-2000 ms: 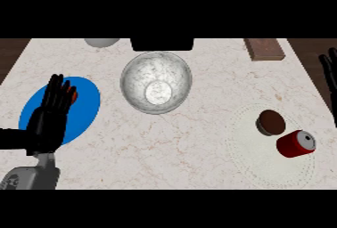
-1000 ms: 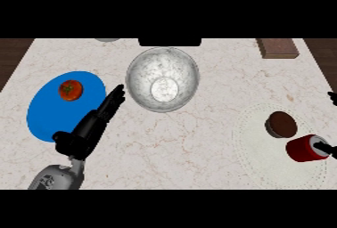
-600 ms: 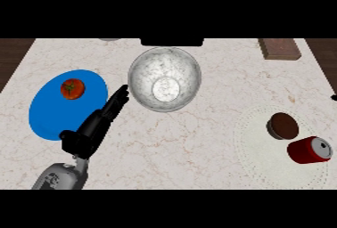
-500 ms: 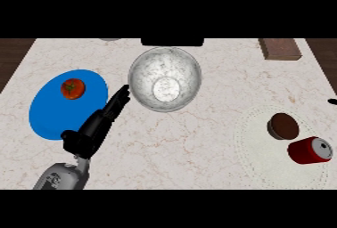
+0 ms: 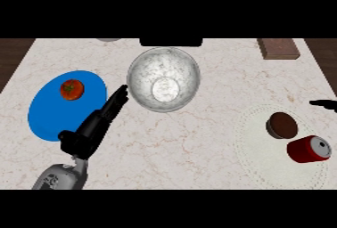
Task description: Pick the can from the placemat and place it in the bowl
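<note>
Can: red, standing upright on the pale mat, not yet picked up. It sits just below and beside a dark brown round item on the same mat, the two close together, possibly touching.

Right robot hand: only dark fingertips show at the right edge, above the can and apart from it. Whether it is open or closed cannot be told from so little.

Left robot hand: open, fingers straight, holding nothing, its tips just beside the bowl's left rim. The blue plate with a tomato lies to its left.

Bowl: glassy, empty, on the desk, well apart from the can.

Risks, as judged:
- The upright can may tip when fingers close on it, toward the mat's edge or against the brown item.
- A grasp from above could catch the brown item too, since it is so near.
- The left robot hand by the rim could nudge the bowl, or crowd the right one as it brings the can over.
</note>
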Controlling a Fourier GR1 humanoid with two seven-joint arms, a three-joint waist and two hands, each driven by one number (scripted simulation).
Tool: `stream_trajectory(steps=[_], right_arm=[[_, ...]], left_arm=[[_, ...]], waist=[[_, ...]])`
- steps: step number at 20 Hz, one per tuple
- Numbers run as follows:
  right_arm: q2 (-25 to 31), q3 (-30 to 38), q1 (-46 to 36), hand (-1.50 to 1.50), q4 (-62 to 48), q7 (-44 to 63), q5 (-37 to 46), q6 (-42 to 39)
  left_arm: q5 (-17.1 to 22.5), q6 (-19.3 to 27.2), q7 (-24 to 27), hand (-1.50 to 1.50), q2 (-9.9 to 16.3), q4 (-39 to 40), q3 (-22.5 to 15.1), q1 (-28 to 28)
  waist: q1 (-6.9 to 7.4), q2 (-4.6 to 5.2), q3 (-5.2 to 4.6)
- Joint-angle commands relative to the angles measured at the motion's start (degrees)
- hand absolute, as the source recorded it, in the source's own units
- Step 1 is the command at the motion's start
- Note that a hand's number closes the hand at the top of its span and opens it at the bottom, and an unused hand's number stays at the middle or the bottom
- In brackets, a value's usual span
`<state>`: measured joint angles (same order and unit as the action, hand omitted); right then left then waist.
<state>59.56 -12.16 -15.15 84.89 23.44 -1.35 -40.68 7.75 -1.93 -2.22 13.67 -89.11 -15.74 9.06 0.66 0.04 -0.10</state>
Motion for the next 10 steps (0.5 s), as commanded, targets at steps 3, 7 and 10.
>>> stream_trajectory(steps=[3, 7, 10], right_arm=[[-5.98, 0.66, 1.25, -1.50, 2.77, 6.39, 4.15, -2.68], [-8.72, 4.22, 0.50, -1.50, 3.38, 6.78, 6.90, -5.75], [-9.61, 5.20, 2.85, -1.50, 6.14, 4.35, 10.83, -3.04]], left_arm=[[-0.97, -0.73, -2.33, 0.00, -1.36, -2.01, 1.53, -0.53], [-1.81, -1.94, -3.61, 0.00, -2.08, -2.18, 3.01, -0.34], [-2.78, -2.32, -0.09, 0.00, -3.47, 1.49, 3.31, 0.36]], waist=[[-0.65, -0.10, 0.09], [-0.64, -0.07, 0.10], [-0.81, -0.05, 0.09]])
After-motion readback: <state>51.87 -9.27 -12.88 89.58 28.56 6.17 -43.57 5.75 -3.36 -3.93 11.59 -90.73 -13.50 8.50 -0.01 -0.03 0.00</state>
